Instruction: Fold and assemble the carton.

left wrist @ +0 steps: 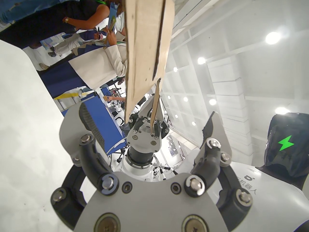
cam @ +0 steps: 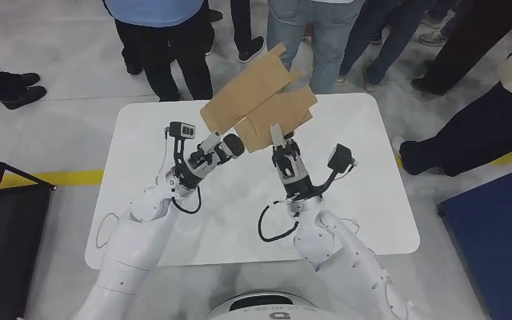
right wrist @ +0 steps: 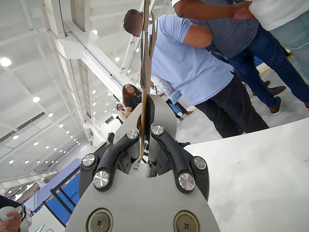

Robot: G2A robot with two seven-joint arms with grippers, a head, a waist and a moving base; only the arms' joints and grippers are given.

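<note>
A flattened brown carton [cam: 258, 102] is held up, tilted, over the far middle of the white table [cam: 152, 168]. My right gripper [cam: 278, 138] is shut on its lower edge; in the right wrist view the cardboard [right wrist: 145, 68] stands edge-on between the closed fingers of the gripper [right wrist: 145, 108]. My left gripper [cam: 234, 145] is beside the carton's lower left corner, open. In the left wrist view the gripper [left wrist: 147, 112] has its fingers [left wrist: 90, 121] spread, with the carton's [left wrist: 144, 37] lower tip just ahead of the gap and touching neither finger. The right gripper [left wrist: 144, 126] shows beyond.
Several people stand close along the table's far edge [cam: 240, 32] and at the right side [cam: 472, 136]. A dark bin [cam: 20, 232] is off the table's left side, a blue mat [cam: 484, 232] off its right. Bare tabletop lies beneath both arms.
</note>
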